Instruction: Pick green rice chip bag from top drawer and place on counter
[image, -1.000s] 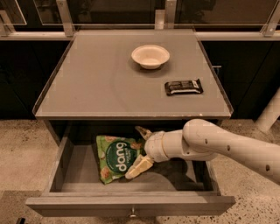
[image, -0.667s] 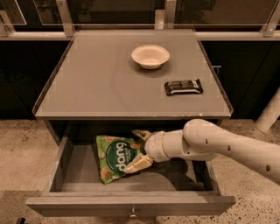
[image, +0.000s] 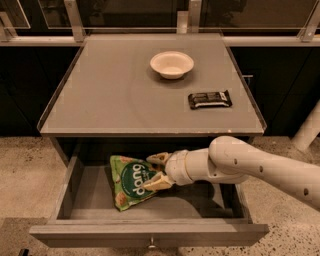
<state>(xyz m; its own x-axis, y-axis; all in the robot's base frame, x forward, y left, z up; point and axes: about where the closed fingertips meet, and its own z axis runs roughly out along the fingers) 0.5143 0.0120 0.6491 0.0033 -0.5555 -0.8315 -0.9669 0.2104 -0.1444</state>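
The green rice chip bag (image: 129, 180) lies in the open top drawer (image: 150, 234), left of the middle, with its "dang" lettering showing. My gripper (image: 152, 172) reaches into the drawer from the right. Its two fingers are spread, one at the bag's upper right edge and one (image: 154, 183) over the bag's lower right edge. The bag still rests on the drawer floor. The counter (image: 110, 95) sits above the drawer.
A white bowl (image: 171, 64) stands at the back middle of the counter. A black candy bar wrapper (image: 209, 99) lies on its right side. My white arm (image: 250, 167) crosses the drawer's right half. Dark cabinets stand on both sides.
My gripper has stayed in place, its fingers closing on the bag's right edge. The bag has not visibly moved.
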